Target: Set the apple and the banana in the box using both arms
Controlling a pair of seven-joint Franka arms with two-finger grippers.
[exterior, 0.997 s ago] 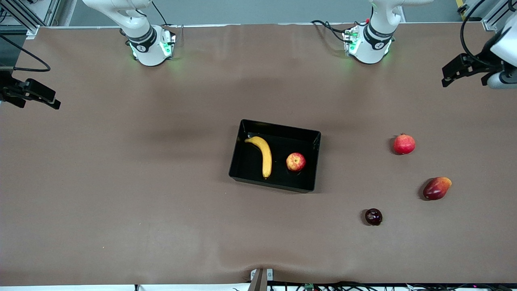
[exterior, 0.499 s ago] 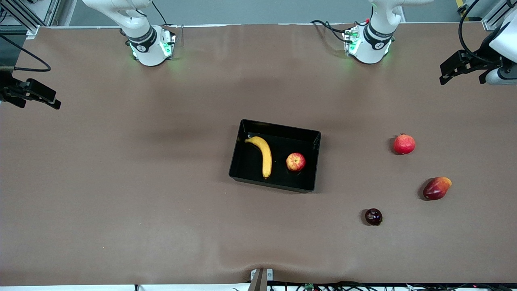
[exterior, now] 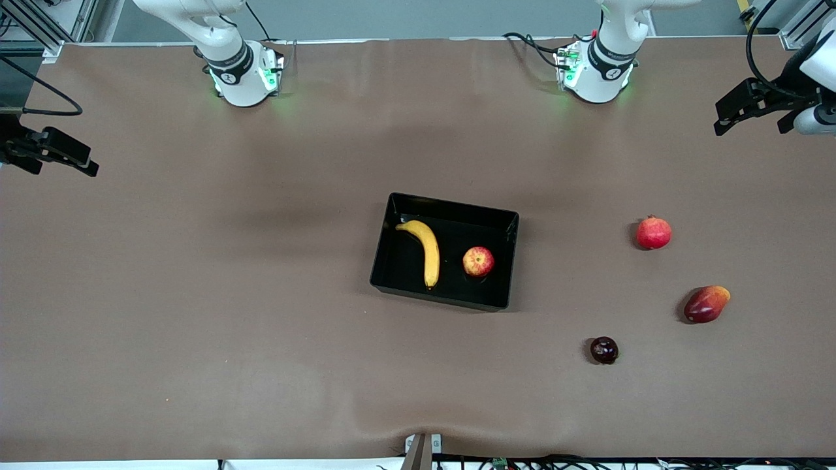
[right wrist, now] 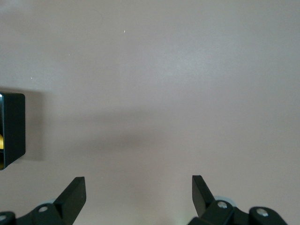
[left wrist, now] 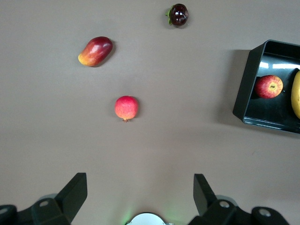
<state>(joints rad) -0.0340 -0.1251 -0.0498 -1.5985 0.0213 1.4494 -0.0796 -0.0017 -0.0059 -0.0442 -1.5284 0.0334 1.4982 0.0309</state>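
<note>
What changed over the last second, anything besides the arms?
Only the left gripper moved: open and empty, it shifted slightly up toward the robots' side at the left arm's end of the table. The right gripper stays open and waits at the right arm's end. The long yellow banana and small red-yellow apple lie unmoved in the glossy black plastic box.

Open desk (exterior: 196,294) surrounds the box (exterior: 392,261) at the centre; toward the left arm's end, a pomegranate (exterior: 654,233), a mango (exterior: 706,304) and a mangosteen (exterior: 604,350) lie well apart, with passable gaps between them.
</note>
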